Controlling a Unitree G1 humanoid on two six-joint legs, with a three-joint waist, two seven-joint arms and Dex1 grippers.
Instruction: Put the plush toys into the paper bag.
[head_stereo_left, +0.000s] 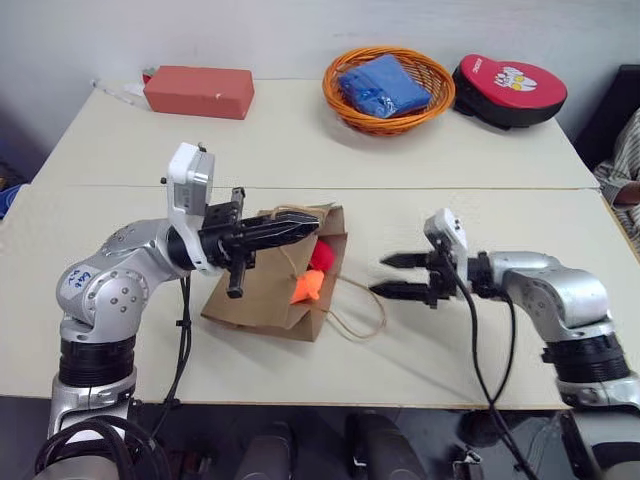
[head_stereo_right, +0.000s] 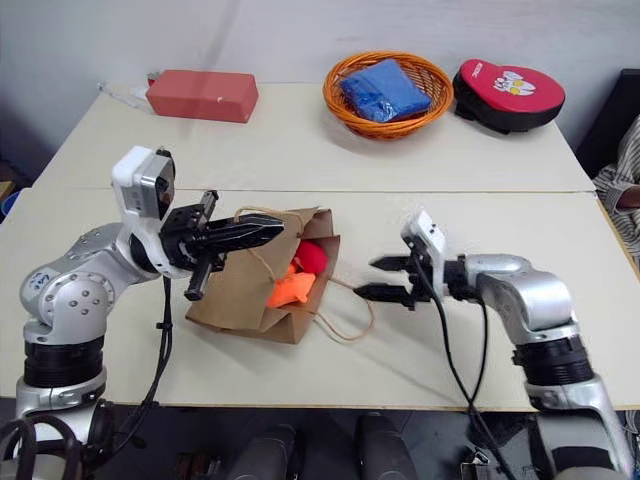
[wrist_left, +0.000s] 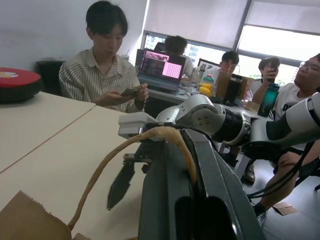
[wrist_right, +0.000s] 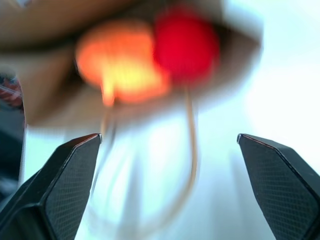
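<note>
Fingers of the left gripper (head_stereo_left: 300, 230) clamped on a twine handle (wrist_left: 125, 155) of the paper bag (head_stereo_left: 250, 295), right gripper (head_stereo_left: 400, 276) spread wide just beside its mouth, orange toy (head_stereo_left: 307, 286) and red toy (head_stereo_left: 322, 254) apparently inside it.

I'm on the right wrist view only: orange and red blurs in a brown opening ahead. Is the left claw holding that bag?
Observer: Yes. The left claw is shut on the paper bag's upper handle, holding the mouth open.
Operator: How does the bag sit?
Observer: On its side on the table, mouth facing your open right claw, which stands clear of it.
Operator: Anything between us?
Observer: The lower handle lies looped on the table there.
</note>
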